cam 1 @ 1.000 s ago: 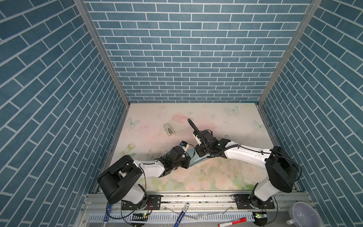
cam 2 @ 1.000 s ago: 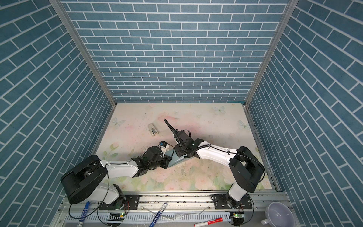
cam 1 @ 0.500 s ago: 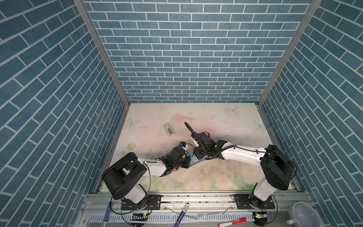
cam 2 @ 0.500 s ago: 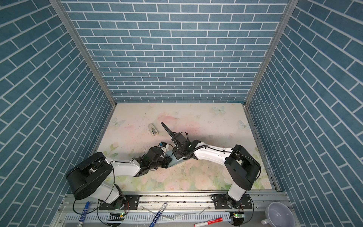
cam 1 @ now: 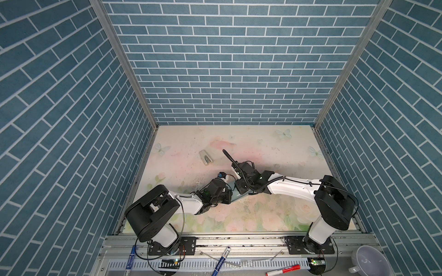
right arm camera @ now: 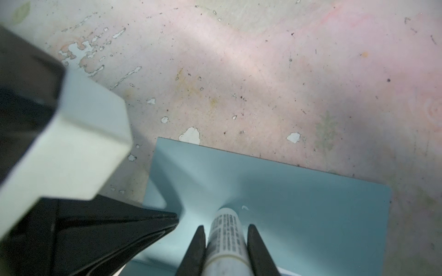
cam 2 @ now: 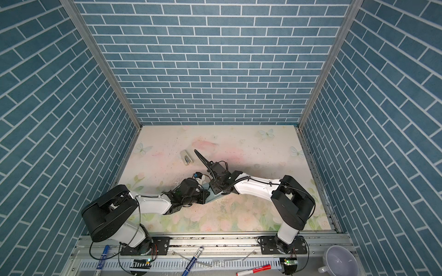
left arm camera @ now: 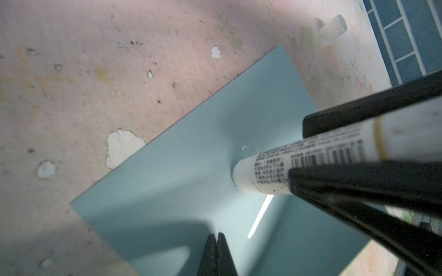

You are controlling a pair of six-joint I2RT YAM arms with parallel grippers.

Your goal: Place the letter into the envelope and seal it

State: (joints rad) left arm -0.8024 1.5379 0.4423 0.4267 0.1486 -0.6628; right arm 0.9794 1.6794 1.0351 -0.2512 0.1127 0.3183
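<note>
The teal envelope (left arm camera: 181,191) lies flat on the table, its flap open; in both top views only a sliver of it (cam 1: 236,195) shows between the two wrists. My right gripper (right arm camera: 226,229) is shut on a white glue stick (right arm camera: 226,221) whose tip presses on the flap. My left gripper (left arm camera: 216,235) is shut and empty, its tips resting on the envelope beside the stick. A thin white strip (left arm camera: 260,216) at the flap fold is all that shows of the letter.
A small grey stapler (cam 1: 205,157) lies behind the grippers to the left. A translucent white cap (left arm camera: 333,28) sits on the table to the right (cam 1: 276,166). Pens and a red marker lie on the front rail, next to a white cup (cam 1: 368,260).
The right gripper has slid a little to the left with the glue stick on the envelope. The left arm's elbow has shifted, while its gripper stays on the envelope.
</note>
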